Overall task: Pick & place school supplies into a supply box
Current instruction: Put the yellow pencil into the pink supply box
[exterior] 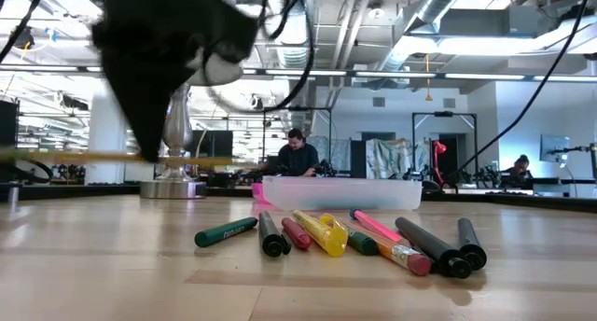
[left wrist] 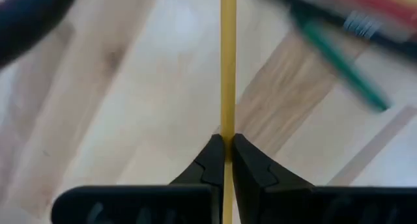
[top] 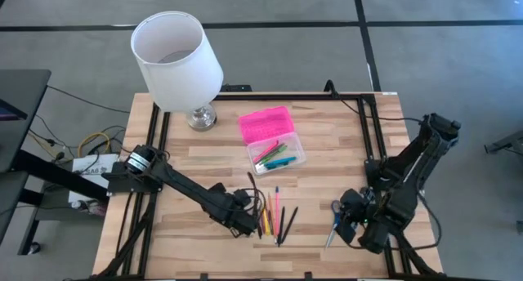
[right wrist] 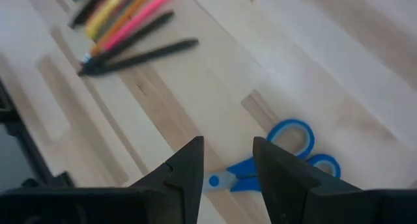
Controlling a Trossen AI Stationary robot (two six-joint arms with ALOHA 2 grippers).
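A thin yellow pencil [left wrist: 227,68] is held by my left gripper [left wrist: 227,144], which is shut on it near the loose supplies [top: 278,216] at the table's front middle. Those pens, pencils and markers lie flat in a bunch [exterior: 354,235]. The supply box [top: 276,153] stands open behind them. Its pink lid [top: 265,123] lies back, and a few pens sit in the clear base. Blue-handled scissors [right wrist: 287,155] lie flat at the front right. My right gripper [right wrist: 228,146] hangs open just above them, clear of them. My left gripper pinches the yellow pencil's shaft [left wrist: 227,129] between its two fingertips. The fingers come from above, pointing down, and lie across the pencil. The pencil hangs level [exterior: 112,158], lifted clear of the table.
A lamp with a white shade [top: 176,60] stands at the table's far left, behind the box. Bare wood lies between the bunch of pens and the scissors. A black frame rail [top: 372,150] runs along the table's right side.
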